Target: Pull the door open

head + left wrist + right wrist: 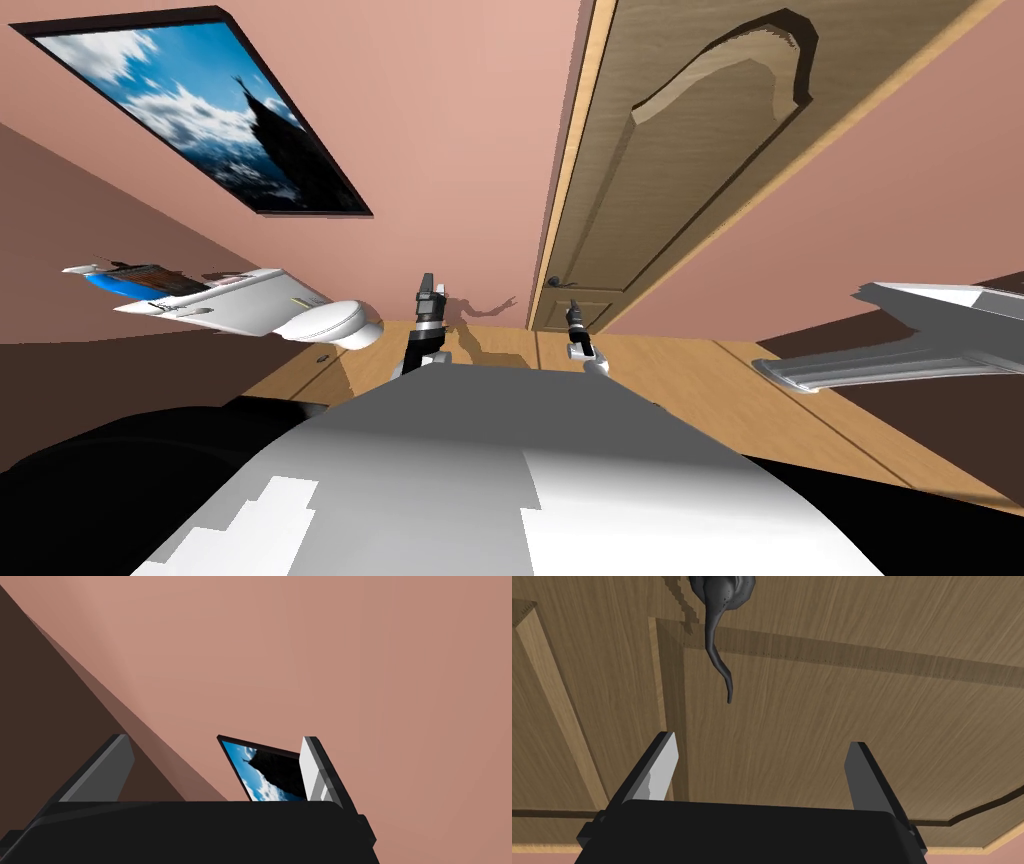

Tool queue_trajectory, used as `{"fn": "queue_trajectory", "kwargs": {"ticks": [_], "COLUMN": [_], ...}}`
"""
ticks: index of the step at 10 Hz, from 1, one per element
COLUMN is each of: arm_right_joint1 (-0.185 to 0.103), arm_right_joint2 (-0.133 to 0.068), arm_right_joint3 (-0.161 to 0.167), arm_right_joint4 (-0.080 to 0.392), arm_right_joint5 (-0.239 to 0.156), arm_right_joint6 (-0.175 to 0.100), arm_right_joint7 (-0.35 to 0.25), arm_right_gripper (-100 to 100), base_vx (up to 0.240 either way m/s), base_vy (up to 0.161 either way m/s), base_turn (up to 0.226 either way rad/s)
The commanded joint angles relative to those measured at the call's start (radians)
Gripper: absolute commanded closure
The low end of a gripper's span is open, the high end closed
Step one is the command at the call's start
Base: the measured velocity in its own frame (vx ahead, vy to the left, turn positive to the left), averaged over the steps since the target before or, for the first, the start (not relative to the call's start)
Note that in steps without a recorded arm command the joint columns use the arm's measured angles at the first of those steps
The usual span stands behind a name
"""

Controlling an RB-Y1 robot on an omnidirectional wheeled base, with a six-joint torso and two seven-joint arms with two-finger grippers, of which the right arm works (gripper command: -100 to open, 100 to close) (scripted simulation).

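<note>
My right tool (pixel 761 741), wide open, sits short of the door (pixel 837 706) handle (pixel 717 651); I should centre that handle between its blades before closing.

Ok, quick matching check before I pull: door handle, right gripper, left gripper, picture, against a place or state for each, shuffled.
1 door handle
2 right gripper
3 left gripper
4 picture

a open, left of the door, holding nothing
b on the pink wall
c dark lever, ungrasped
d open, facing the door, handle beyond its fingertips

Pairs: 1-c; 2-d; 3-a; 4-b
</note>
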Motion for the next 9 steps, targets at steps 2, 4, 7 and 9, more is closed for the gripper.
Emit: {"fn": "queue_trajectory", "kwargs": {"ticks": [2, 4, 7, 9], "arm_right_joint1": [-0.037, -0.051, -0.083, -0.102], "arm_right_joint2": [-0.007, -0.010, -0.018, -0.022], "arm_right_joint3": [-0.003, -0.004, -0.007, -0.008], "arm_right_joint4": [0.078, 0.106, 0.173, 0.211], "arm_right_joint5": [-0.005, -0.006, -0.011, -0.013], "arm_right_joint6": [-0.013, -0.017, -0.027, -0.032], "arm_right_joint7": [-0.002, -0.003, -0.006, -0.007], "arm_right_gripper": [-100, -100, -100, -100], "base_vx": [0.033, 0.039, 0.036, 0.034], "base_vy": [-0.059, -0.057, -0.055, -0.064], "base_turn": [0.121, 0.091, 0.083, 0.100]}}
